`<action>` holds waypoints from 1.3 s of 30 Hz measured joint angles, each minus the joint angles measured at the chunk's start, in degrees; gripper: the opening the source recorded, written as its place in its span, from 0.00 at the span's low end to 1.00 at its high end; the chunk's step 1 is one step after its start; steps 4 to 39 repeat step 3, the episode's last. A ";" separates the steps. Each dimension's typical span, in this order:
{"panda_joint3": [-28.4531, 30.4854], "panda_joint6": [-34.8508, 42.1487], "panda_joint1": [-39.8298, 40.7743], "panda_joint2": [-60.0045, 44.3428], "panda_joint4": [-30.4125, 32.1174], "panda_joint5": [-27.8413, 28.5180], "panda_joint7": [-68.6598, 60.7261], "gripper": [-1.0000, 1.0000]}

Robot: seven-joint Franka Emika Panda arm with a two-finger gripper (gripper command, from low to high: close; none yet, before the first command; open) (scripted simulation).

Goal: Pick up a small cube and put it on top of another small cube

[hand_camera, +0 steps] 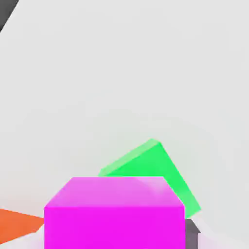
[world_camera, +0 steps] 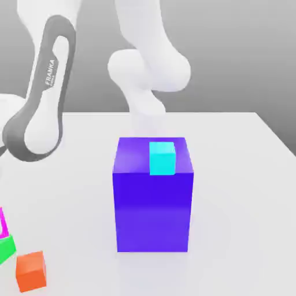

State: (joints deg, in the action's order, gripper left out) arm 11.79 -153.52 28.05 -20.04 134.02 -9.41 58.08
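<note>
The small magenta cube (world_camera: 2, 222) is at the exterior view's far left edge, partly cut off. It appears to rest on the small green cube (world_camera: 6, 248) just below it. From the hand view, the magenta cube (hand_camera: 114, 214) is very close, and the green cube (hand_camera: 155, 168) pokes out from behind it, turned at an angle. The arm (world_camera: 43, 92) reaches down toward the left edge above these cubes.
An orange cube (world_camera: 30, 270) lies beside the green one, near the front left; its corner shows in the hand view (hand_camera: 19, 223). A big purple block (world_camera: 153, 208) stands mid-table with a cyan cube (world_camera: 162, 158) on top.
</note>
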 joint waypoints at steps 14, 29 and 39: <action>0.00 0.00 0.00 0.00 0.00 0.00 0.00 1.00; 0.00 0.00 0.00 0.00 0.00 0.00 0.00 1.00; 0.00 0.00 0.00 0.00 0.00 0.00 0.00 1.00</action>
